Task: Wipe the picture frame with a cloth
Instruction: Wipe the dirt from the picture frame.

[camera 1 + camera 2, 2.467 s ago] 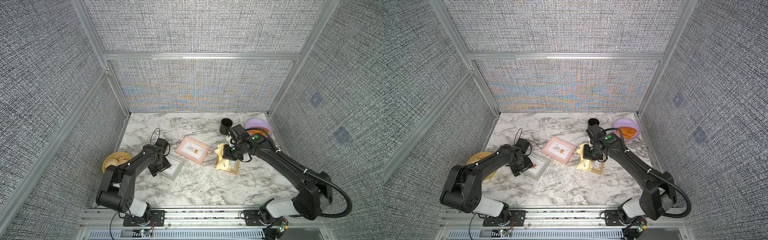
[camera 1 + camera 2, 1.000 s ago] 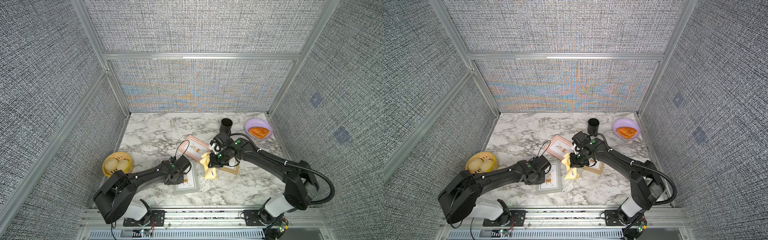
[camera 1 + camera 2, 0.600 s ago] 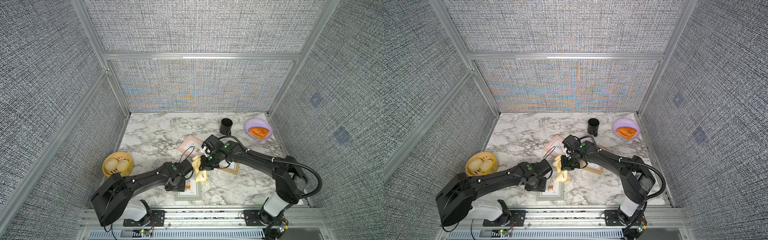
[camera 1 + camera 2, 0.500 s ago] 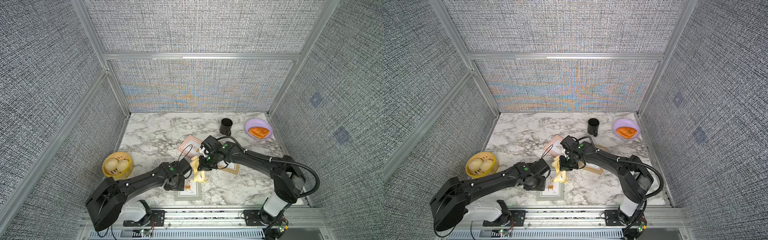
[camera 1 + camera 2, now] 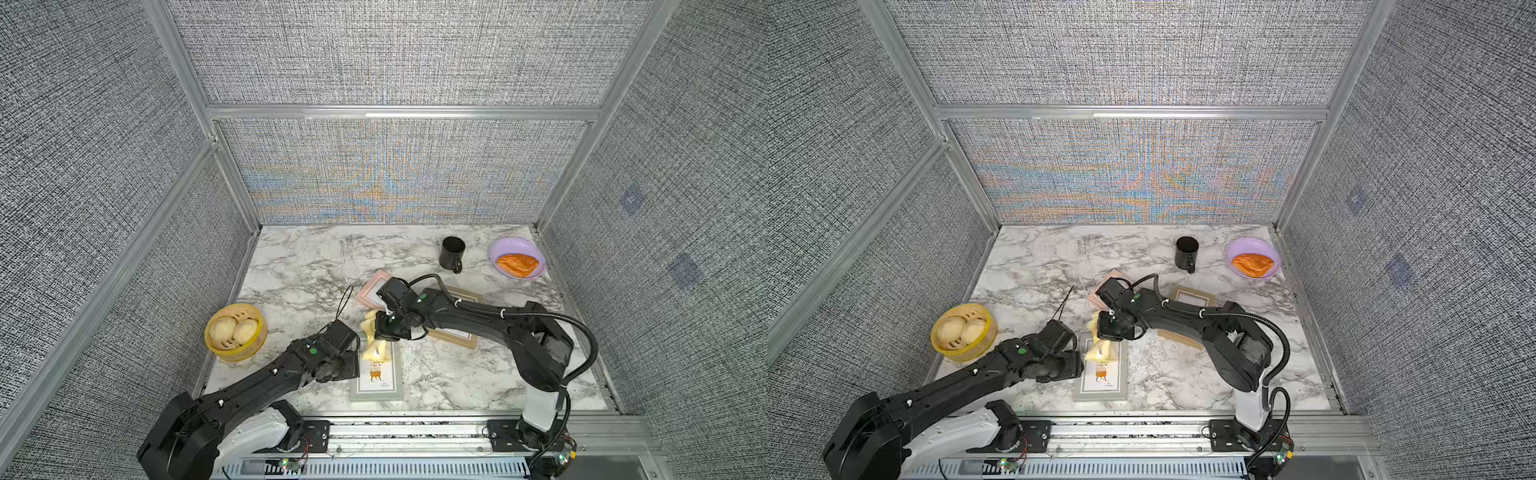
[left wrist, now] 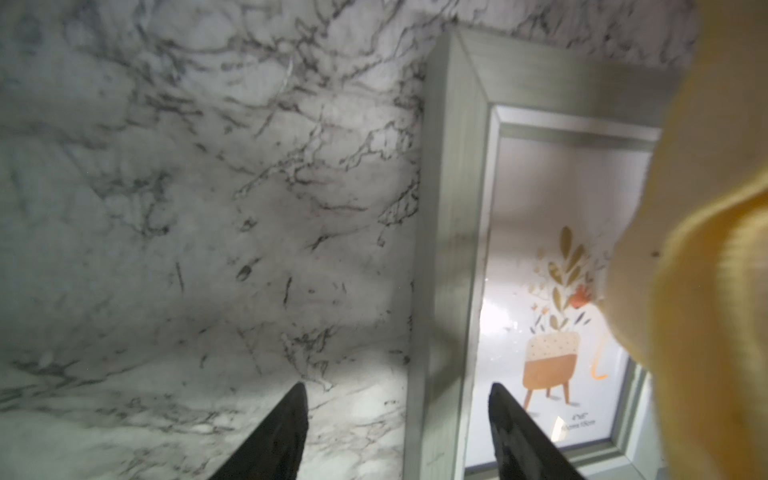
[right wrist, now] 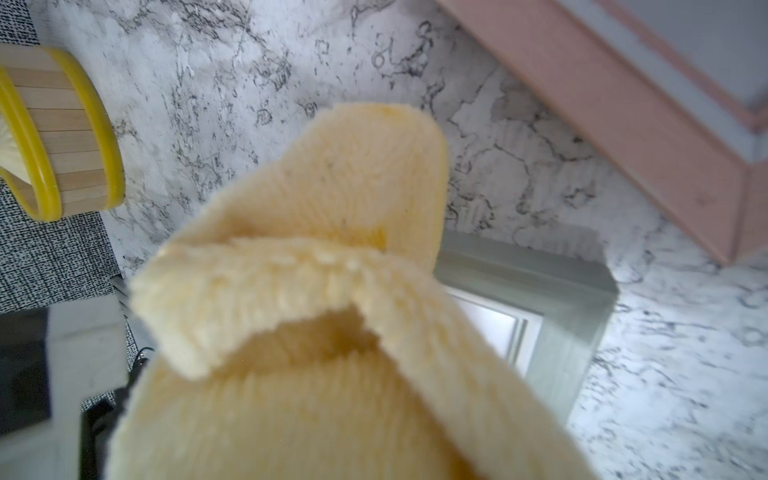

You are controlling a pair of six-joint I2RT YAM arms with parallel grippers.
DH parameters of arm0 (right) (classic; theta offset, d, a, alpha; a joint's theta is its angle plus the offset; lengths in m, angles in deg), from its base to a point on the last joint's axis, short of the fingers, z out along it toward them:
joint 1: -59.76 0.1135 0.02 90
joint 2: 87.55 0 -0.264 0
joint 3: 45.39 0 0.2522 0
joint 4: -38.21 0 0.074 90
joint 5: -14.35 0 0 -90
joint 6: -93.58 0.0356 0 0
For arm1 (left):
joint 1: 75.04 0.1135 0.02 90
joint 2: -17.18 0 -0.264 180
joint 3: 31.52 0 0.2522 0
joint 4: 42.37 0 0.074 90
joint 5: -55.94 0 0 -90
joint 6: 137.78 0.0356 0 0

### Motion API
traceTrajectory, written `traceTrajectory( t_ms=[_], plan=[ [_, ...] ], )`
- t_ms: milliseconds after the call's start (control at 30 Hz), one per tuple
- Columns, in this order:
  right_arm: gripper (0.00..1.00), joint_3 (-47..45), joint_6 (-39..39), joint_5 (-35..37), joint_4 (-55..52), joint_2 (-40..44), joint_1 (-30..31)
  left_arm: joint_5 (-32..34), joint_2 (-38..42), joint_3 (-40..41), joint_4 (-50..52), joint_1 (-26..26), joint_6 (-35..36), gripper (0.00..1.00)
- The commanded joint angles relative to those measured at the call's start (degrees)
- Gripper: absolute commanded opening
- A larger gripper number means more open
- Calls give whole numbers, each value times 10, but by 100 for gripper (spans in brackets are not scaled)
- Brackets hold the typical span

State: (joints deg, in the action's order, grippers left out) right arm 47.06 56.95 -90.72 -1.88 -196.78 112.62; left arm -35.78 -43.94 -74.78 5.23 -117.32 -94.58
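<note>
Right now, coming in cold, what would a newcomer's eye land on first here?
The pale-yellow cloth dangling from the shut right gripper over the grey frame at the front. Then the left gripper, open astride that frame's border, and the yellow steamer of buns further left.

White-marble surface (image 5: 299, 266). Grey frame (image 5: 376, 395) lies flat, with its left edge between the left tool's (image 6: 397, 399) tips and its far end under the right tool (image 5: 384, 334). Pink frame (image 5: 372, 289) just behind the right tool, wood frame (image 5: 457, 338) just right. Black mug (image 5: 452, 253) and purple plate (image 5: 496, 249) well beyond it. Steamer basket (image 5: 235, 355) is left of the left tool.
</note>
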Motion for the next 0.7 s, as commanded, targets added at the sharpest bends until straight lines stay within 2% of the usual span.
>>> traceTrajectory(
  t_ms=[0, 233, 300, 667],
  plan=[
    [0, 8, 11, 12, 18, -18, 2, -23, -9, 4, -38, 9, 20, 69],
    [0, 21, 11, 4, 23, -47, -2, -43, -82, 28, -100, 20, 25, 48],
    [0, 25, 11, -3, 25, -56, -1, -50, -93, 29, -99, 21, 27, 45],
    [0, 42, 4, -22, 37, -111, 7, -37, -35, 60, -63, 22, 12, 28]
  ],
)
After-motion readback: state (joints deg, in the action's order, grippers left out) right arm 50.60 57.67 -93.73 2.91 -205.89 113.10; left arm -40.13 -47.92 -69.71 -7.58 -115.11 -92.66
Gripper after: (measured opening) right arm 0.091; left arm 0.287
